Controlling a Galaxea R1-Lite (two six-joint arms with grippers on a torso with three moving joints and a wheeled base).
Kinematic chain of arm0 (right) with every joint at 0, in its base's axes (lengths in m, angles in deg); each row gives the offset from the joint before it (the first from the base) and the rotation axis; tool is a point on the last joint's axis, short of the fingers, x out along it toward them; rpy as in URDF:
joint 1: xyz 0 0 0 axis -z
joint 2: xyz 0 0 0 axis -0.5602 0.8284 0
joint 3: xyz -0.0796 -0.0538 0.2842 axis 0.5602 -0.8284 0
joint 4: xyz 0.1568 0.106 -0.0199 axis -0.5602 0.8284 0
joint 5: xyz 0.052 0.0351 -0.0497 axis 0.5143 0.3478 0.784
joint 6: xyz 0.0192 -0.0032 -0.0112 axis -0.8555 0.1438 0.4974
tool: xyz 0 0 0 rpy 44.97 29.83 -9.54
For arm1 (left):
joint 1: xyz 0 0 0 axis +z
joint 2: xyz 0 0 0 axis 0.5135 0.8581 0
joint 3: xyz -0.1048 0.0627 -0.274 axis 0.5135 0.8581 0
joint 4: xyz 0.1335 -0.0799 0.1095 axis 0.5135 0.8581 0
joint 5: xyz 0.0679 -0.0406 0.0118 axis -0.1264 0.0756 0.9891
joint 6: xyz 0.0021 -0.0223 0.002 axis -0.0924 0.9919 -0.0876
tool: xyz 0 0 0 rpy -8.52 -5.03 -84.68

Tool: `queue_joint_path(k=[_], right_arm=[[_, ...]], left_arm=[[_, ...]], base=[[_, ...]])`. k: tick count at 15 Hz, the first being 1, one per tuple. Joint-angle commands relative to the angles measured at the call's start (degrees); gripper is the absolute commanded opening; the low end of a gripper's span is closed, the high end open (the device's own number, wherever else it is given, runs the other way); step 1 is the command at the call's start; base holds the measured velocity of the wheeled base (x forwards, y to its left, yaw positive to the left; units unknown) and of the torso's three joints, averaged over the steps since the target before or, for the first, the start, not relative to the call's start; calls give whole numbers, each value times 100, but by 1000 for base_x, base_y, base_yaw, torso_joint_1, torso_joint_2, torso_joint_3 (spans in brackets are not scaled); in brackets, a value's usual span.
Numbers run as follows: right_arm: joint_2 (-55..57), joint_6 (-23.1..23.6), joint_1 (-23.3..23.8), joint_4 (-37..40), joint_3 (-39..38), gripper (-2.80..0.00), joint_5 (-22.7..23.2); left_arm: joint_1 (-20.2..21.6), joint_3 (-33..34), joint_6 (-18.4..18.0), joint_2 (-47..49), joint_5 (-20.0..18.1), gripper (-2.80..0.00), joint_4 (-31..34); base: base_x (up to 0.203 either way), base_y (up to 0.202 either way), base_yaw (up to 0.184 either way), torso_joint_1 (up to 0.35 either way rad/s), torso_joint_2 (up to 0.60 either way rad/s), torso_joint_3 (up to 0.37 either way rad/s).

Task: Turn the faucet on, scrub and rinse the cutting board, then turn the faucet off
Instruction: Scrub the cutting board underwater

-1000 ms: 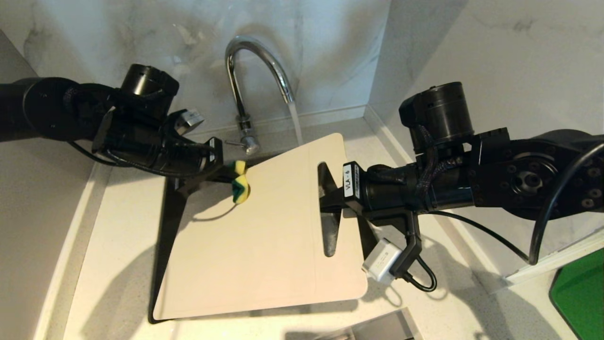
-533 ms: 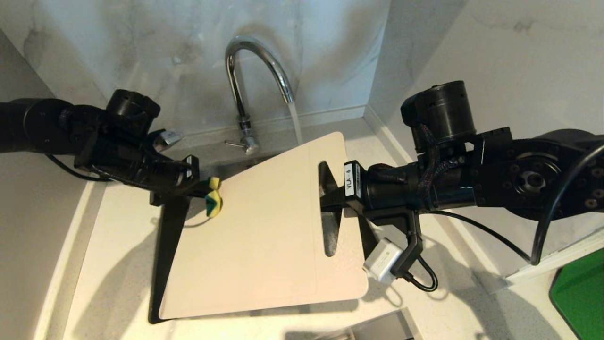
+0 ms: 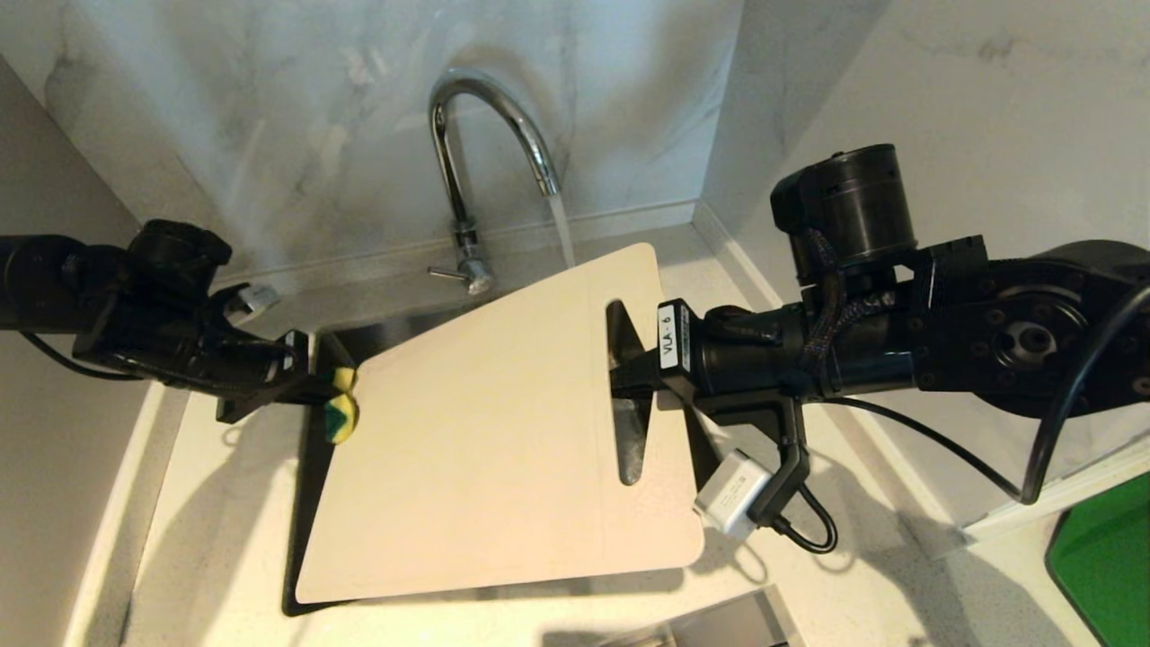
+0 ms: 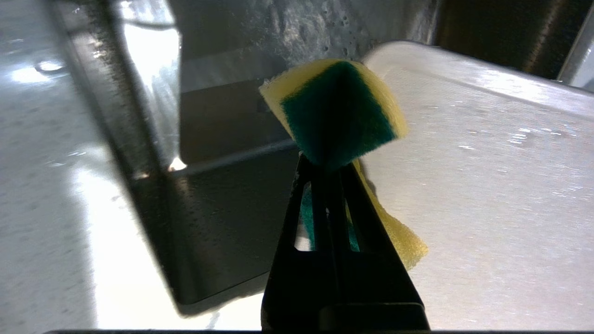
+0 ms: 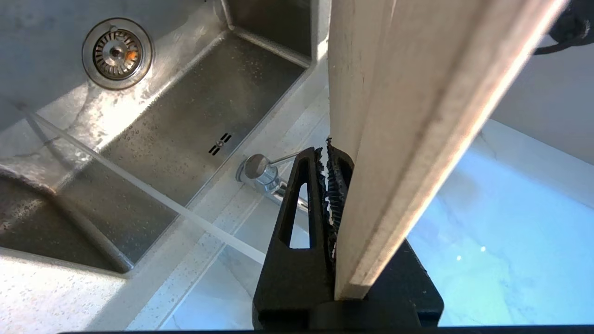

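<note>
The cream-white cutting board (image 3: pixel 485 449) hangs tilted over the dark sink (image 3: pixel 305 521). My right gripper (image 3: pixel 629 382) is shut on the cutting board at the strip beside its slot handle; in the right wrist view the board's edge (image 5: pixel 408 116) sits against the right gripper (image 5: pixel 327 153). My left gripper (image 3: pixel 322 393) is shut on a green-and-yellow sponge (image 3: pixel 340 406) at the board's left edge. In the left wrist view the sponge (image 4: pixel 338 111) sticks out past the left gripper (image 4: pixel 327 162), beside the wet board (image 4: pixel 487 162). The chrome faucet (image 3: pixel 467 135) runs, its stream (image 3: pixel 561 234) falling behind the board's far corner.
Marble walls close in behind and to the right. The faucet's side lever (image 3: pixel 445 271) points left at its base. The sink drain (image 5: pixel 117 52) shows below. A green object (image 3: pixel 1101 557) lies at the lower right, a metal piece (image 3: pixel 719 624) at the front edge.
My left gripper has slid left and towards me with the sponge, from near the faucet base to the board's left edge. The right gripper holds almost still; the board's far end has lifted slightly.
</note>
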Motion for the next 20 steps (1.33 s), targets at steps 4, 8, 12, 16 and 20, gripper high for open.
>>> queue_joint_path(k=[4, 8, 12, 16, 20], right_arm=[[-35, 70, -1, 8, 4, -280, 11], [28, 70, -1, 8, 54, -280, 11], [82, 70, -1, 8, 101, -280, 11], [123, 51, -1, 8, 171, -280, 2], [123, 8, 7, 8, 171, -280, 2]], left_arm=[[80, -16, 40, -200, -25, -280, 5], [-428, -296, 533, -807, -243, -280, 82], [-1771, -740, 740, -1314, 98, -280, 697], [-2930, -820, 1115, -1408, 940, -280, 1097], [-3238, -578, 1237, -1343, 1434, -280, 1172]], base=[[0, 0, 0, 0, 0, 0], [0, 0, 0, 0, 0, 0], [0, 0, 0, 0, 0, 0], [0, 0, 0, 0, 0, 0], [0, 0, 0, 0, 0, 0]])
